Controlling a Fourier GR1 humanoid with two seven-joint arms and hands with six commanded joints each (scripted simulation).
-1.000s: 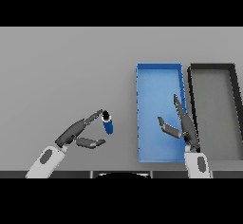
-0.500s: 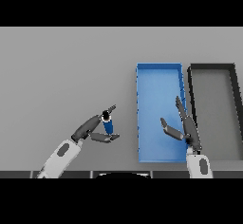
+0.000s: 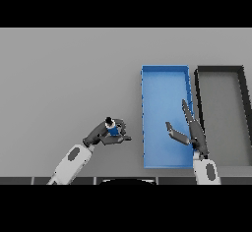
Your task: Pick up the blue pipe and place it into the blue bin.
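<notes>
- The blue pipe (image 3: 112, 128) is mostly hidden by the left hand (image 3: 106, 134); only a short blue body with a dark upper end shows between the fingers, so its full shape is hard to make out.
- The left hand has its fingers and thumb curled round the pipe, gripping it over the grey table (image 3: 64, 78), left of the blue bin (image 3: 165, 76) and apart from it.
- Whether the pipe touches the table or is lifted clear cannot be told from this view.
- The right hand (image 3: 189, 130) hangs over the right part of the blue bin, fingers straight and spread from the thumb, holding nothing; it covers part of the bin's right wall.
- The blue bin holds nothing visible on its floor; the part under the right hand is hidden.
- A dark bin (image 3: 219, 69) stands just beside the blue bin on its right; nothing shows inside it, and its right wall lies near the picture's edge.
- No writing or labels can be read on any of these things.
</notes>
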